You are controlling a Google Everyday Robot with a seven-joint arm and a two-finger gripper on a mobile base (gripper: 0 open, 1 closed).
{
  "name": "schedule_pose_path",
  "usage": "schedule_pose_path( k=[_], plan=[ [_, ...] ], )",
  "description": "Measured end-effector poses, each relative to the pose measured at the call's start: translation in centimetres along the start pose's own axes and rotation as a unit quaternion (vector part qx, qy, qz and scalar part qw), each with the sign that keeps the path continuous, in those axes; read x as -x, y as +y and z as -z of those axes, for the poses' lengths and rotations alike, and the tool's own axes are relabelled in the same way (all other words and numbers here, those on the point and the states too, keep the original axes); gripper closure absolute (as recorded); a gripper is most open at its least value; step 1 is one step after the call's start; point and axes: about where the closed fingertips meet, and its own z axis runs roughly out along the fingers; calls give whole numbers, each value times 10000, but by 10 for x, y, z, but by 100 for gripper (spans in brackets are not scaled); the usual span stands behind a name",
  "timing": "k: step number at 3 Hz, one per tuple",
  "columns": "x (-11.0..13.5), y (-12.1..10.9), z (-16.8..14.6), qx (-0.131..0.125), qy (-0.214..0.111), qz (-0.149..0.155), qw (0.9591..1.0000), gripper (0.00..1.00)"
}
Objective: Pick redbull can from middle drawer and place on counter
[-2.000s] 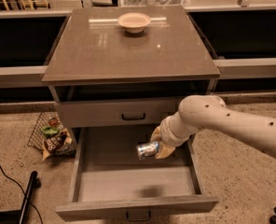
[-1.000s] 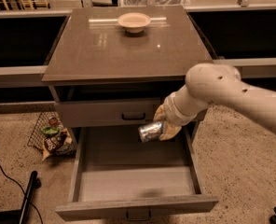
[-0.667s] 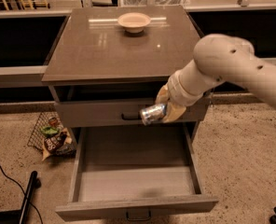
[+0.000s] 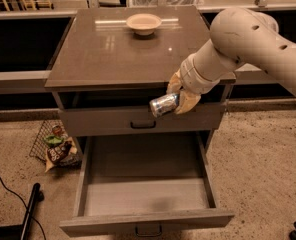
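The redbull can (image 4: 163,105), silver and shiny, lies sideways in my gripper (image 4: 179,98), which is shut on it. The gripper holds the can in the air in front of the shallow upper drawer front, just below the counter's front edge. The middle drawer (image 4: 90,199) is pulled open below; its pale grey floor holds nothing. The counter (image 4: 103,49) is the glossy brownish-grey top of the cabinet, up and left of the gripper. My pale arm comes in from the upper right.
A pale bowl (image 4: 143,23) stands at the back middle of the counter. A wire basket with snack packs (image 4: 55,145) sits on the floor left of the cabinet. A dark cable and pole lie at the lower left.
My gripper has lifted the can out of the middle drawer and carried it up and to the right, to the height of the upper drawer front.
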Motion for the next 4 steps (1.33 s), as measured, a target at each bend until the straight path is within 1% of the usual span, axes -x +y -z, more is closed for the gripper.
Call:
schedule_pose_path(
  k=[1,2,3,4],
  plan=[
    [4,-32,10,-373,-131,-29,9992,100],
    [5,-78,21,-681,-334,-81,9971,100],
    [-3,-131,38,-1234,-815,-447,9880,100],
    [1,-142,31,-1211,-814,-472,9882,100]
  ],
)
